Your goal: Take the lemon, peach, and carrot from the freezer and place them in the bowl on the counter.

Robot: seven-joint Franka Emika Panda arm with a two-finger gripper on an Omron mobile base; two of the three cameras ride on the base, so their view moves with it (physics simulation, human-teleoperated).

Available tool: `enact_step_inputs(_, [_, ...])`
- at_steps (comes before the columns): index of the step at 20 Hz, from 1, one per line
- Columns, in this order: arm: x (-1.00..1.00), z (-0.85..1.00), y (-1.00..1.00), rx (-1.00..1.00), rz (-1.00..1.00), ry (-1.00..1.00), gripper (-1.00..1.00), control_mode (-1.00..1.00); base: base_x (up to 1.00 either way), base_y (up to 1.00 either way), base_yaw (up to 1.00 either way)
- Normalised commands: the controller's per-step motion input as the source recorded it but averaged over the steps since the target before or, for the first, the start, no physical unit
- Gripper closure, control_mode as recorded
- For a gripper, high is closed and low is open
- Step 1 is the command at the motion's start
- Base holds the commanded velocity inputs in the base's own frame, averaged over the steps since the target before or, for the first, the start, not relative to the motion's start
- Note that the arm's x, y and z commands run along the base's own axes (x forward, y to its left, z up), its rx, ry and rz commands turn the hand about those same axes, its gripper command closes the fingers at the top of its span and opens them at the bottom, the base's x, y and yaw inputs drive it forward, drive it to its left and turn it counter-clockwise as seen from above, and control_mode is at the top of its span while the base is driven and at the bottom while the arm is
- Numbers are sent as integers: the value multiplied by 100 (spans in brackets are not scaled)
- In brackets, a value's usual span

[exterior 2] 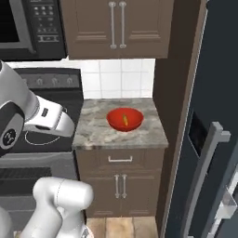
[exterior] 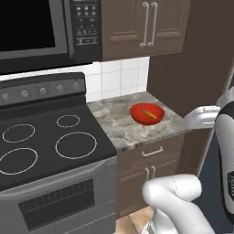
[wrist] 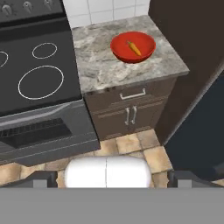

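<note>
One red bowl (wrist: 132,47) sits on the marble bench (wrist: 100,61), toward its right side, and one carrot (wrist: 133,48) lies inside it. I count no other produce in the bowl. Beside the bench, on the left, a black stovetop (exterior: 45,146) shows four ring burners. Two silver handles hang on the upper cabinet (exterior 2: 117,25). The dark freezer (exterior 2: 209,93) stands at the right with one long silver handle. The hand (wrist: 112,177) stands wide and holds nothing. No writing is legible.
</note>
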Motion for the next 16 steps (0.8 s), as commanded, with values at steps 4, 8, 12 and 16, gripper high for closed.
enact_step_inputs(4, [0,0,0,0,0,0,-100,100,-100,36,-78])
enact_step_inputs(8, [0,0,0,0,0,0,-100,100,-86,22,-83])
enact_step_inputs(12, [0,0,0,0,0,0,-100,100,-46,-1,-79])
enact_step_inputs(16, [0,0,0,0,0,0,-100,100,-13,-7,-81])
